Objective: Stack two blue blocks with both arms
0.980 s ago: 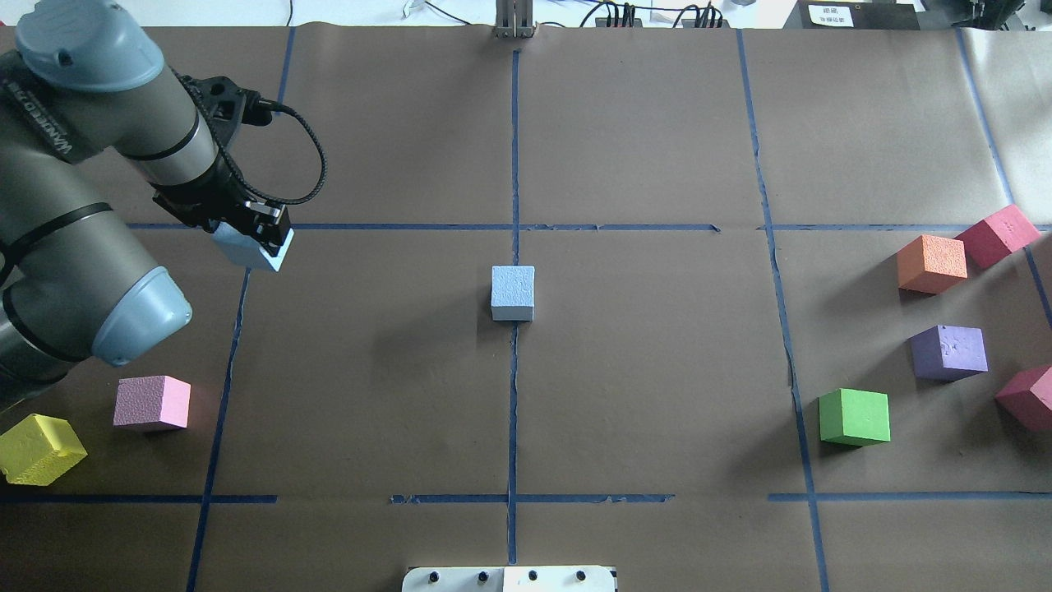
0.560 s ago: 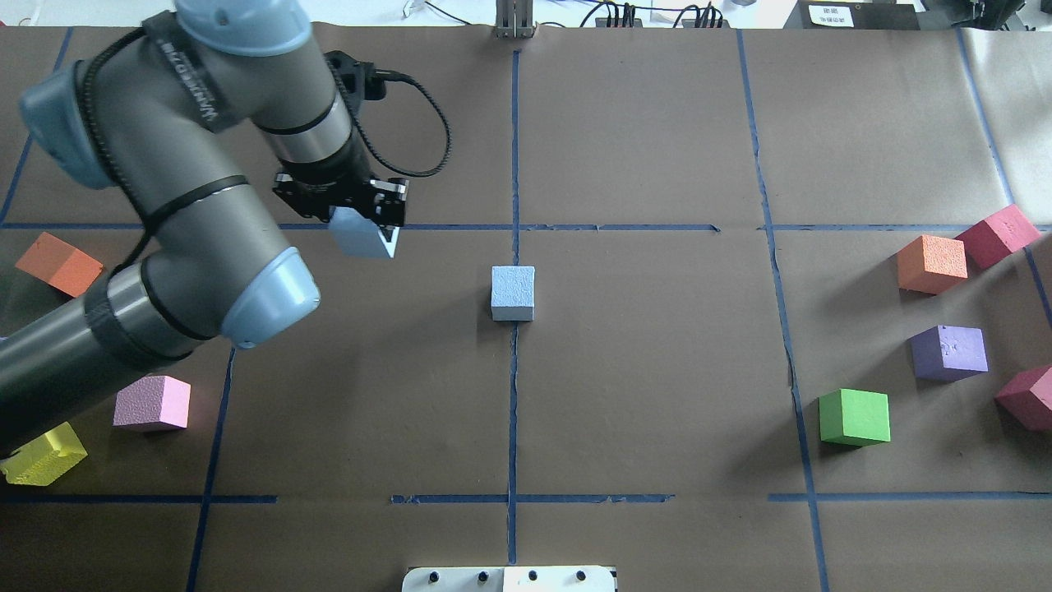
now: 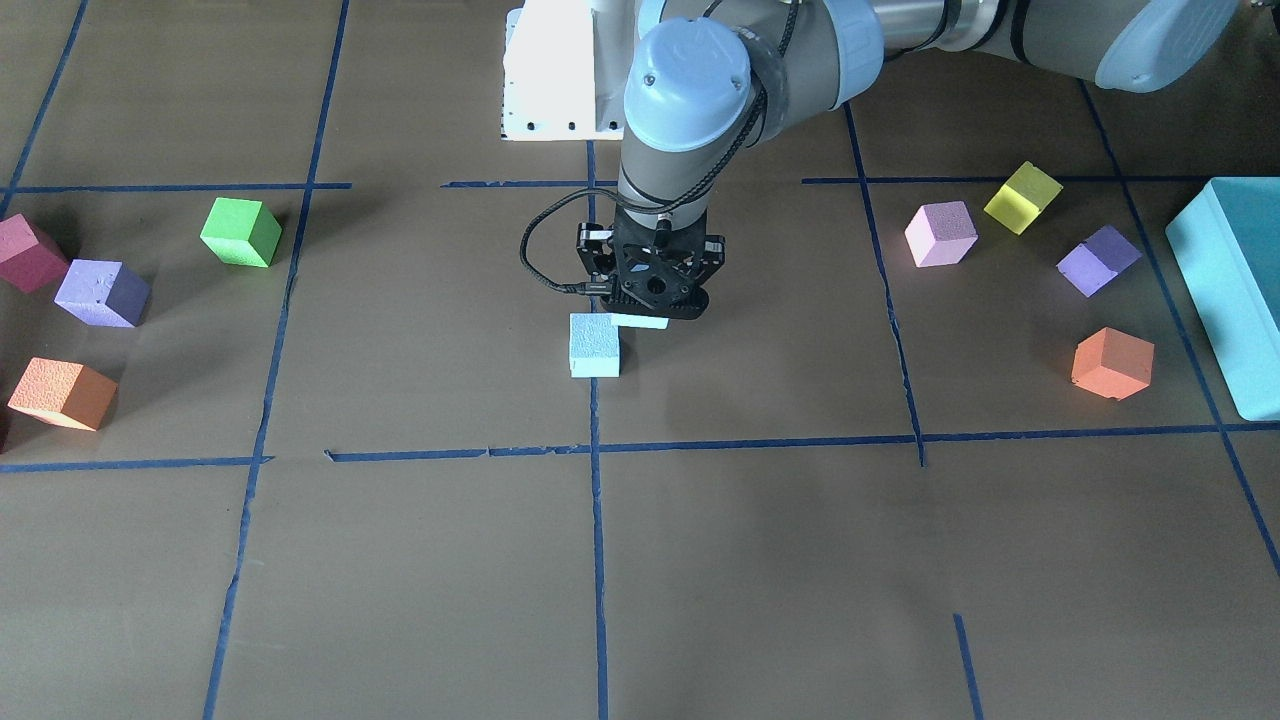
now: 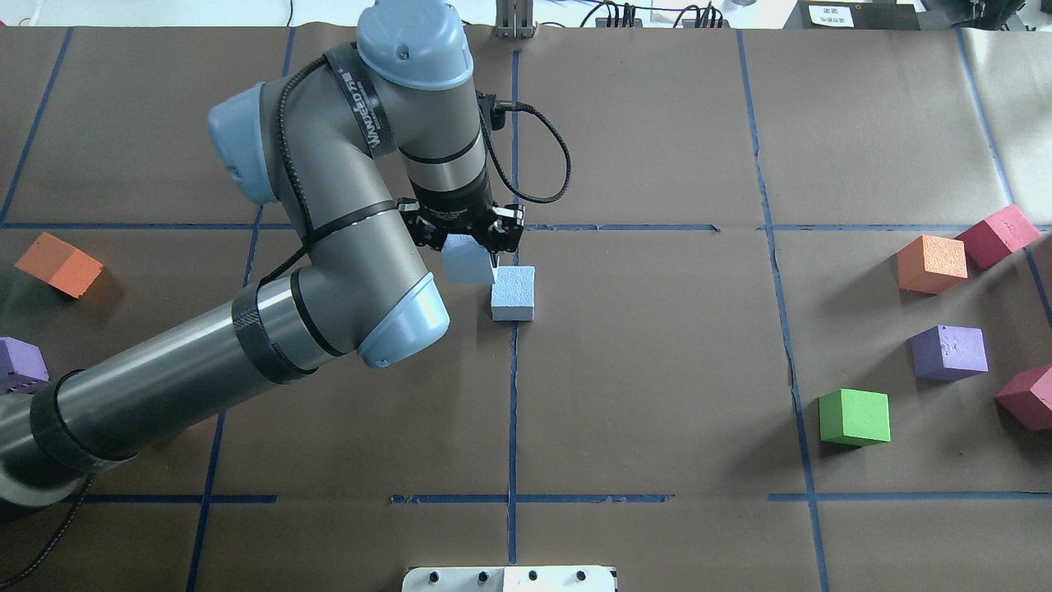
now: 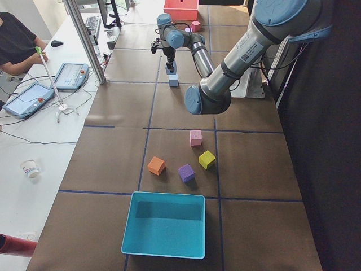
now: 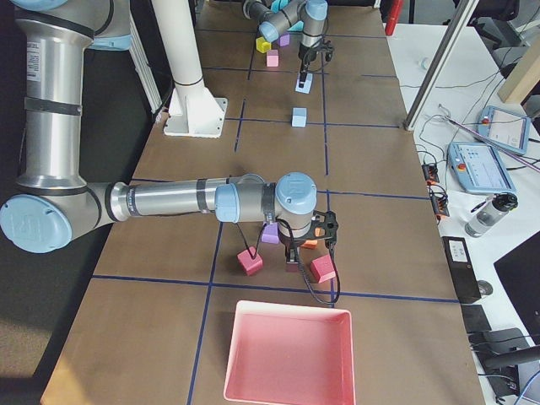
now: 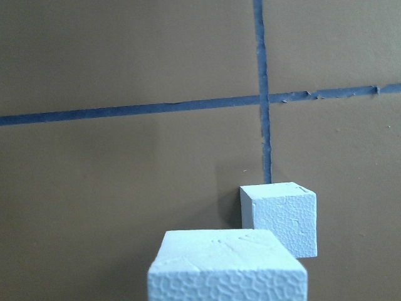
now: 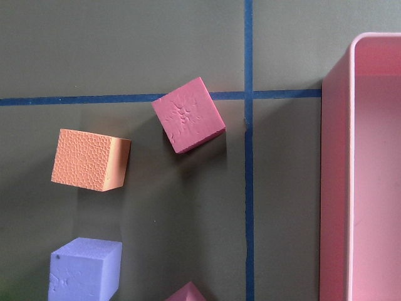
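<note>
One blue block rests on the table's centre line; it also shows in the front view and the left wrist view. My left gripper is shut on the second blue block, held a little above the table, just left of and behind the resting block. The held block fills the bottom of the left wrist view. My right gripper shows only in the exterior right view, over cubes near a pink tray; I cannot tell whether it is open or shut.
Green, purple, orange and red cubes lie at the right. An orange cube lies at the left; pink and yellow cubes and a teal tray too. The pink tray borders the right-side cubes.
My left arm has swung right across the table with the blue block in its grip, from the left side to just beside the centre block. The centre block has not moved.
</note>
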Motion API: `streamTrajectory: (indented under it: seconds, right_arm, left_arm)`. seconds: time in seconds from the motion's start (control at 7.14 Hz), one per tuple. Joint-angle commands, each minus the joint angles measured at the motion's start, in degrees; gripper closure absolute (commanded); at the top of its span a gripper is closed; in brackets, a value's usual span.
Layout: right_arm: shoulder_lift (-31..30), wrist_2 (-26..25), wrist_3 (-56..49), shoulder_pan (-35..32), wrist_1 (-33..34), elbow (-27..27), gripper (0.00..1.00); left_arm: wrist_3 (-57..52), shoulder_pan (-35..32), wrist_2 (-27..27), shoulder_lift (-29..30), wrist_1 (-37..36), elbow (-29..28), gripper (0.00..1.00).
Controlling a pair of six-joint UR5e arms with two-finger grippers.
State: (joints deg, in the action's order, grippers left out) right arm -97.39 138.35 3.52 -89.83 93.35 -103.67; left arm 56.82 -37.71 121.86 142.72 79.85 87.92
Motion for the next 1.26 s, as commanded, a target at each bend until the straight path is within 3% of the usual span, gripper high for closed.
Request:
streamTrajectory:
  seconds: [0.0,0.42,1.12]
  right_arm:
    - [-0.43,-0.01,0.0,-0.34,-0.01,-0.04,0.0]
    - [-0.35,-0.01,0.0,-0.43,-0.1,-0.48,0.0]
    - [-0.26,-0.01,-0.18,-0.87,-0.1,-0.75,0.0]
  left_arm:
    - [2.94,1.32,-0.13,2.11,5.83,-6.16,1.0]
    - [6.97,3.61,-3.02,3.09,7.15,-8.02,1.0]
    - [7.34,3.61,-3.12,3.0,7.43,-8.91,0.97]
